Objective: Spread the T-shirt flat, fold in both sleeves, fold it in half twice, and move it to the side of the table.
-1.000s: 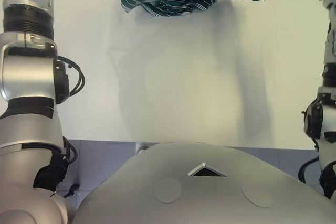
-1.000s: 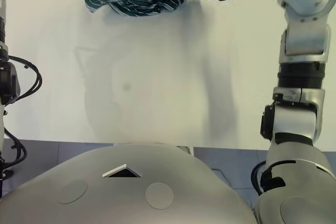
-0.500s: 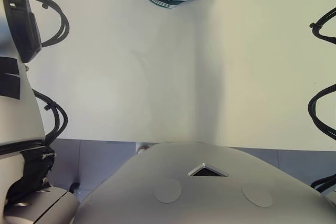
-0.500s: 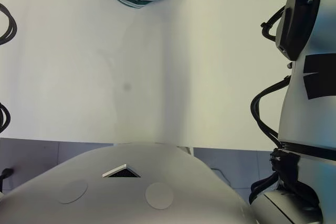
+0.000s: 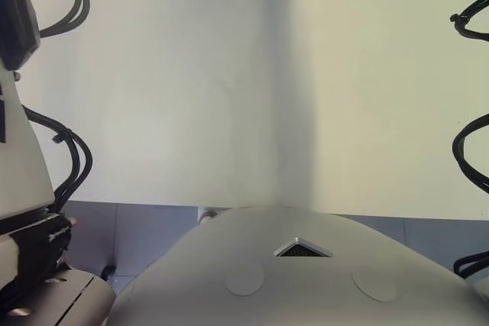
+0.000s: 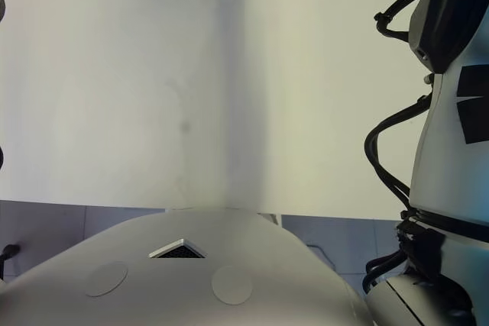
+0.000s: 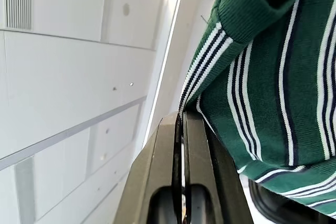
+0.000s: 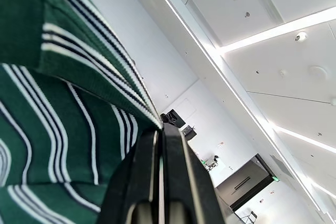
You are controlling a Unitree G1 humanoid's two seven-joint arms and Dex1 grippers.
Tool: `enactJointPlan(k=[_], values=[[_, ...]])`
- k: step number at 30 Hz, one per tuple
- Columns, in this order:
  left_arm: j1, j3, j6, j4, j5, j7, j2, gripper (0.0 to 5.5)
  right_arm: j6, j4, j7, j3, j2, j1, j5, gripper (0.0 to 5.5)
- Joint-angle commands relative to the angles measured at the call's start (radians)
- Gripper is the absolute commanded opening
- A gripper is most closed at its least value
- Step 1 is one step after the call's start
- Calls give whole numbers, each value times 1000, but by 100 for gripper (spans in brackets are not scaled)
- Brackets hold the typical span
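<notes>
a: green knit, striped white and dark: t-shirt (image 7: 262,77). location?
b: aloft, off the table (image 5: 191,97). lowest tip hanging into the far edge of the head views, above the table's far middle. apart from the tabletop, as far as can be judged.
a: left gripper (image 7: 182,124)?
b: fingers (image 7: 197,150) pressed together, pinching a ribbed edge of the cloth. raised high, pale panels (image 7: 63,77) behind.
a: right gripper (image 8: 159,129)?
b: same entry. fingers (image 8: 176,153) pressed together on a striped edge, hem or cuff; which of the two, impossible to tell.
a: progress against the task?
b: early, by judgement. spread flat: not done, garment hanging gathered from two pinches. sleeves: not folded. halving, twice: not done. move to the side of the table: not done.
a: remaining?
b: every listed step. first, most likely, lowering and laying the cloth out flat with both pinches drawn apart; then sleeves, two halvings, the shift to the side.
a: handling notes?
b: soft knit, prone to bunching and twisting on the way down. uneven lay probable if the two pinches sit on mismatched points of the garment.
</notes>
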Motion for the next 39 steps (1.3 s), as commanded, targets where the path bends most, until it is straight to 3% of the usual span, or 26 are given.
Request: enactJointPlan(k=[1, 6, 9, 12, 16, 19, 22, 26, 29, 33, 35, 37, 39], values=[[141, 40, -167, -9, -70, -207, 45, 2, -79, -13, 175, -12, -65, 84, 25, 0], [449, 180, -469, -179, -408, -756, 101, 2, -245, -224, 780, -63, -141, 387, 236, 0], [823, 193, -244, -769, -821, -1108, 183, 2, -99, -605, 1094, -56, -199, 669, 428, 0], [1243, 104, -31, -1315, -1016, -1230, 356, 2, 79, -995, 1245, -15, -289, 989, 549, 0], [1710, -43, -32, -1516, -932, -1287, 484, 2, 197, -1413, 1290, 98, -362, 1463, 611, 0], [1939, -32, -27, -1602, -919, -1293, 558, 2, 249, -1621, 1287, 107, -432, 1732, 622, 0], [2030, 25, 11, -1686, -964, -1297, 599, 2, 283, -1699, 1259, 71, -462, 1806, 599, 0], [2085, 73, 30, -1729, -936, -1286, 630, 0, 310, -1774, 1229, 71, -512, 1871, 583, 86], [2205, 128, 43, -1791, -964, -1313, 707, 51, 309, -1855, 1246, 32, -581, 1961, 616, 136], [2296, 226, 98, -1868, -1086, -1314, 723, 116, 320, -1884, 1272, -54, -655, 2031, 675, 207], [2232, 320, 182, -1878, -1251, -1286, 690, 144, 305, -1821, 1296, -123, -684, 2001, 704, 244], [2002, 359, 310, -1794, -1399, -1180, 596, 144, 330, -1742, 1239, -147, -646, 1858, 719, 264], [1736, 322, 384, -1641, -1336, -1007, 440, 144, 360, -1675, 1139, -130, -569, 1696, 696, 264]])
